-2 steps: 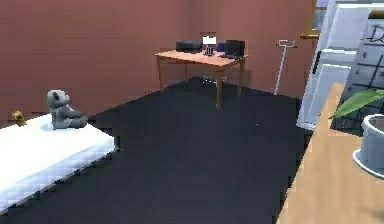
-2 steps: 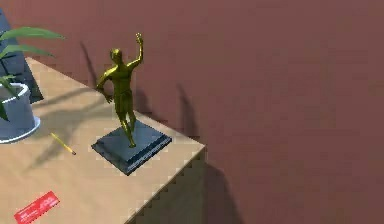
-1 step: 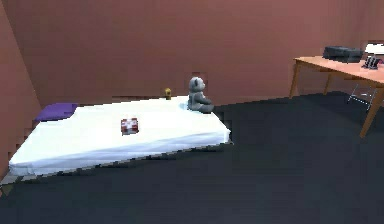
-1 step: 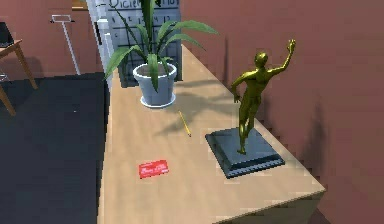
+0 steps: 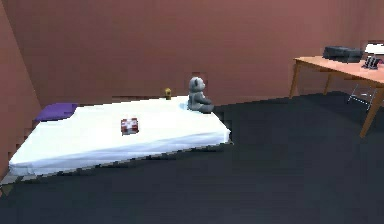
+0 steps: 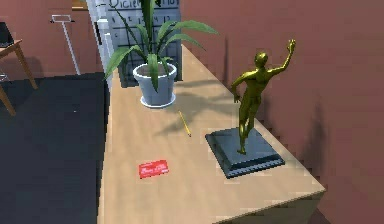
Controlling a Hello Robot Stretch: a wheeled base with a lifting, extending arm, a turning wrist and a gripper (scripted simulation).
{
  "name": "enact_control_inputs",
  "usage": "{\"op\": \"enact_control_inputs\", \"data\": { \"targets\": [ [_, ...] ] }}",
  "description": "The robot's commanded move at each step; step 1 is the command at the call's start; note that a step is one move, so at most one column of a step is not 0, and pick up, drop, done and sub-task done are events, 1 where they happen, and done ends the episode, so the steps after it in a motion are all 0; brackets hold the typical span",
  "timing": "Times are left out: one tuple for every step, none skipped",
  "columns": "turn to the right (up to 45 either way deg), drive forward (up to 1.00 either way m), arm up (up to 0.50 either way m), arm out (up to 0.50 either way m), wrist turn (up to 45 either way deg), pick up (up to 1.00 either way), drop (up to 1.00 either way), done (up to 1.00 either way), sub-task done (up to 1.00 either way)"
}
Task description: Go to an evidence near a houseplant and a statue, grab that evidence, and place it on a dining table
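Observation:
A wooden top [image 6: 130,130] runs up the arm side view. On it stands a houseplant [image 6: 152,40] with long green leaves in a pale pot [image 6: 157,86]. To the right of it a gold statue [image 6: 256,88] of a figure with one arm raised stands on a dark square base [image 6: 245,152]. A small flat red card [image 6: 153,168] lies near the top's front left. Between the pot and the statue's base lies a thin yellow pencil [image 6: 185,123].
In the forward view a low bed [image 5: 100,145] with a pale sheet carries a purple pillow [image 5: 57,113], a grey teddy bear [image 5: 199,96] and a small box [image 5: 130,125]. A wooden desk [image 5: 330,68] with a dark device [image 5: 342,54] stands at the right. The floor is dark.

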Motion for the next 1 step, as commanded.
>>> {"op": "enact_control_inputs", "data": {
  "targets": [
    [0.0,0.0,0.38,0.0,0.0,0.0,0.0,0.0,0.0]
  ]
}}
